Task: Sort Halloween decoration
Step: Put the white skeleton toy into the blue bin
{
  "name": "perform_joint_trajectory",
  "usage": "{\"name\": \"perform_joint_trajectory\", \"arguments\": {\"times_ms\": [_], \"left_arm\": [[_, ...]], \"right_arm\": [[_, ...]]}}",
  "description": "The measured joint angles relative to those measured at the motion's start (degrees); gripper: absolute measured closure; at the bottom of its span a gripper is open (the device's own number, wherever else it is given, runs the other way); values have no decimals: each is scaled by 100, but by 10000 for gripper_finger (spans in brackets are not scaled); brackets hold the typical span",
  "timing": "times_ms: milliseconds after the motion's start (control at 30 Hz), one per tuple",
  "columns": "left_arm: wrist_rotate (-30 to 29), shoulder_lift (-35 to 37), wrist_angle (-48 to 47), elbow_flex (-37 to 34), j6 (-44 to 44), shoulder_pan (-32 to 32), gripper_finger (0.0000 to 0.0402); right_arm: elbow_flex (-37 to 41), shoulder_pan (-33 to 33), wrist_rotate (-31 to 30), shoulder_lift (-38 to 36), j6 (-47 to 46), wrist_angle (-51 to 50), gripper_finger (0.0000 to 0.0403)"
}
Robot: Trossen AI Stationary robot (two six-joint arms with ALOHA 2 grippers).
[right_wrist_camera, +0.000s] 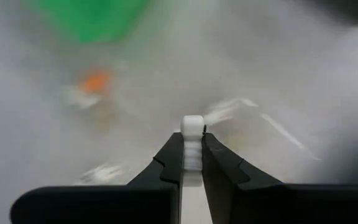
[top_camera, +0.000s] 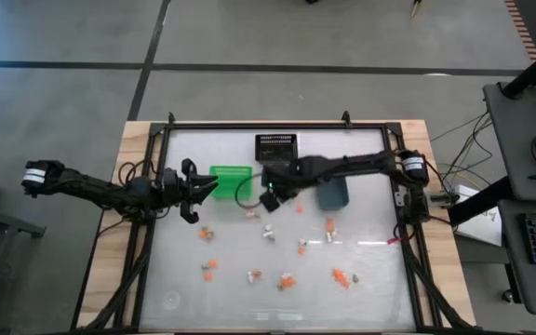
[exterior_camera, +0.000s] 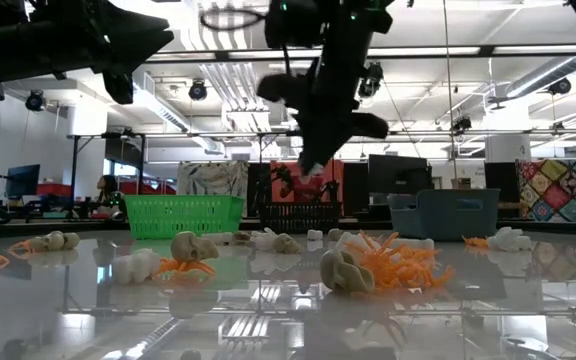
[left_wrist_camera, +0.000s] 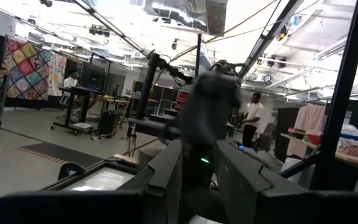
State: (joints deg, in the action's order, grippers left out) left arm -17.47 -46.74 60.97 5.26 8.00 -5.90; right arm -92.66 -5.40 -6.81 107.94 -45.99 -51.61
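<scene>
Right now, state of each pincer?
Left pincer: open, holding nothing, raised beside the green bin.
Right pincer: shut on a small white trinket, lifted above the table.

Right claw above the table with a trinket between its fingers, three bins just behind and beside it, loose trinkets scattered on the table in front, left claw well off to its left

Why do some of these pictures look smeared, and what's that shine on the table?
Right wrist view: table, green bin and trinkets smear; the fingers and their white piece stay sharp. Left wrist view: near dark arm is blurred. Low view: ceiling lights mirror in the glossy table.
</scene>
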Motion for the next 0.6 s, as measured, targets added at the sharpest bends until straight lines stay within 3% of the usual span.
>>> {"name": "perform_joint_trajectory", "arguments": {"times_ms": [333,600], "left_arm": [[0,0,-2,0,47,0,323],[-2,0,-4,0,47,1,323]], "right_arm": [[-38,-616,-1011,-375,-131,-2860,374],[1083,-611,-988,-1418,-562,-2431,374]]}}
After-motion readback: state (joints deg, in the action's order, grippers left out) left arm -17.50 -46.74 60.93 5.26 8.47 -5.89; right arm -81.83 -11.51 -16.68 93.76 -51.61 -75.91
